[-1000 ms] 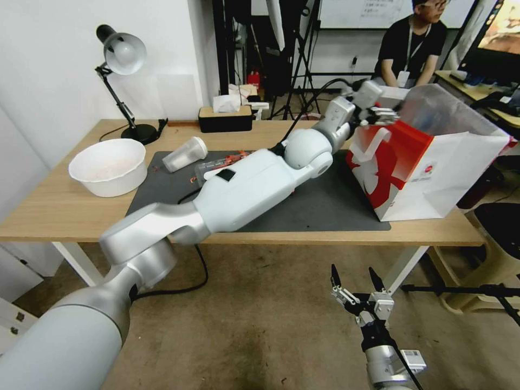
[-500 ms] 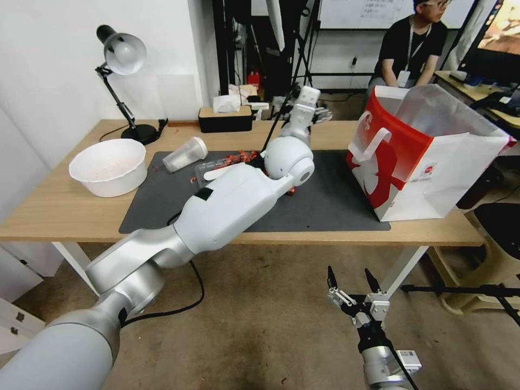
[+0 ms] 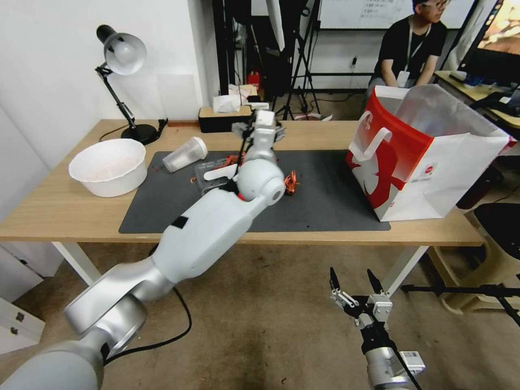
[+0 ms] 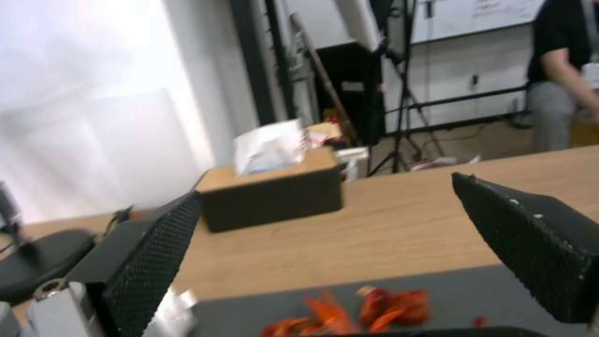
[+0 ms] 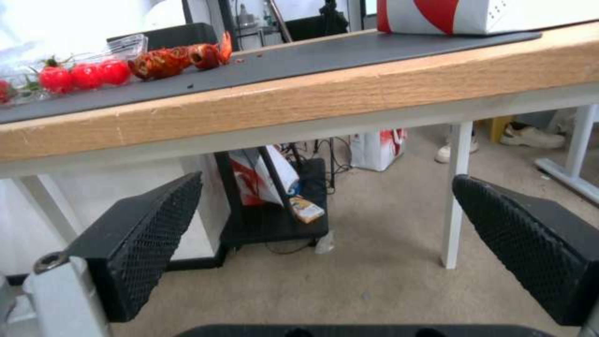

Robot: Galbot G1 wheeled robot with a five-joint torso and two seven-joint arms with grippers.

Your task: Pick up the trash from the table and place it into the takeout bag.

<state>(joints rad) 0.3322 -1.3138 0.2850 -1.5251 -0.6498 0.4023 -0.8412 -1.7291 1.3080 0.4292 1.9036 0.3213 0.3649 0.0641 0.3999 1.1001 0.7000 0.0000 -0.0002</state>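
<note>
My left gripper (image 3: 260, 128) hovers open and empty over the back of the dark mat (image 3: 325, 201), above red-orange scraps (image 4: 368, 308) near a clear plastic tray (image 3: 214, 171). More scraps (image 3: 291, 183) lie right of the arm's elbow. A clear plastic cup (image 3: 185, 153) lies on its side at the mat's left corner, and a shallow white bowl (image 3: 108, 165) stands on the table (image 3: 54, 212) further left. The takeout bag (image 3: 428, 162), white with a red side, stands open at the right end. My right gripper (image 3: 352, 284) hangs open below the table's front edge (image 5: 312, 99).
A black desk lamp (image 3: 123, 59) and a dark tissue box (image 3: 225, 118) stand along the table's back edge. White table legs (image 5: 456, 196) and a low shelf with bags (image 5: 274, 196) sit under the table. A stand's black legs (image 3: 460, 290) lie on the floor at right.
My left arm has swung left, carrying its gripper from the mouth of the takeout bag back to the rear middle of the mat. The right arm has stayed put.
</note>
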